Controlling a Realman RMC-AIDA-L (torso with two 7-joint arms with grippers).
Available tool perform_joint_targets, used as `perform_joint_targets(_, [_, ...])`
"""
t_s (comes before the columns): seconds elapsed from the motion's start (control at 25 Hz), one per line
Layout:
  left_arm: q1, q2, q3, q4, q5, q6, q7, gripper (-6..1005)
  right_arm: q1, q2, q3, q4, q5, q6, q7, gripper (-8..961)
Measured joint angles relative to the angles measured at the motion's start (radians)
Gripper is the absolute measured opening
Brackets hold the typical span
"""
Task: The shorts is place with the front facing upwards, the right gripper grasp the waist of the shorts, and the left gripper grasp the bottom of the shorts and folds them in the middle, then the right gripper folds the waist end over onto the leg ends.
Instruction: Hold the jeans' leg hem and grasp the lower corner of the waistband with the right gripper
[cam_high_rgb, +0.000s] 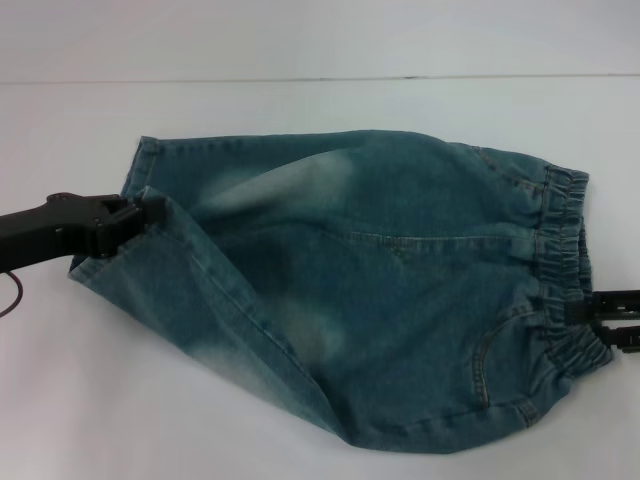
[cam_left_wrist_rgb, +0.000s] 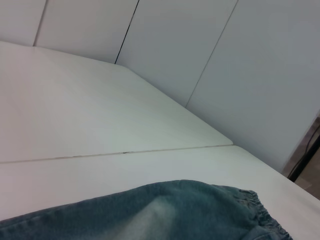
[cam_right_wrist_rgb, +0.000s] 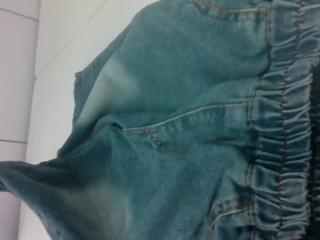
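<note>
Left gripper (cam_high_rgb: 150, 212) clenched on the leg hem of the denim shorts (cam_high_rgb: 380, 290); right gripper (cam_high_rgb: 592, 312) open at the elastic waistband (cam_high_rgb: 562, 262). Shorts spread on the white table (cam_high_rgb: 300, 110), near half lifted. For a clean lengthwise fold, both ends should be carried across together, fabric kept taut, edges matched.

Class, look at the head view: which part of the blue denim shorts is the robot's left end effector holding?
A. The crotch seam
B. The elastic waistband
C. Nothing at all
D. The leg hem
D: the left end effector pinches the leg hem of the blue denim shorts, opposite the gathered waistband.
</note>
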Motion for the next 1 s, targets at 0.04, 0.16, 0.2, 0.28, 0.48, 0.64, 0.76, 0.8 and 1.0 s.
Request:
perform_joint_targets(0.04, [0.0, 0.0, 0.0, 0.0, 0.0, 0.0, 0.001, 54, 0.0, 0.002, 0.0, 0.002, 0.0, -0.004, -0.002, 848])
perform_joint_targets(0.16, [0.0, -0.001, 0.0, 0.0, 0.0, 0.001, 0.001, 54, 0.0, 0.007, -0.001, 0.003, 0.0, -0.008, -0.008, 846])
perform_joint_targets(0.2, [0.0, -0.001, 0.0, 0.0, 0.0, 0.001, 0.001, 54, 0.0, 0.009, -0.002, 0.003, 0.0, -0.008, -0.01, 841])
perform_joint_targets(0.28, [-0.001, -0.001, 0.0, 0.0, 0.0, 0.001, 0.001, 54, 0.001, 0.014, -0.006, 0.004, -0.001, -0.007, -0.012, 831])
perform_joint_targets(0.48, [-0.002, -0.002, 0.0, 0.0, 0.0, 0.001, 0.001, 54, 0.005, 0.019, -0.008, -0.003, -0.006, -0.006, -0.007, 819])
perform_joint_targets(0.64, [-0.003, -0.002, 0.0, -0.001, 0.0, 0.004, 0.001, 54, 0.004, 0.014, -0.009, -0.007, -0.007, -0.006, -0.015, 788])
perform_joint_targets(0.76, [-0.003, -0.002, 0.0, -0.001, 0.0, 0.006, 0.001, 54, -0.004, 0.015, -0.004, -0.027, -0.005, -0.006, -0.034, 706])
perform_joint_targets(0.8, [-0.003, -0.001, 0.0, -0.002, 0.0, 0.007, 0.001, 54, -0.007, 0.017, 0.0, -0.036, -0.003, -0.008, -0.041, 678])
perform_joint_targets(1.0, [-0.003, -0.001, 0.0, -0.003, -0.001, 0.009, 0.001, 55, -0.009, 0.017, 0.006, -0.046, 0.0, -0.015, -0.051, 495])
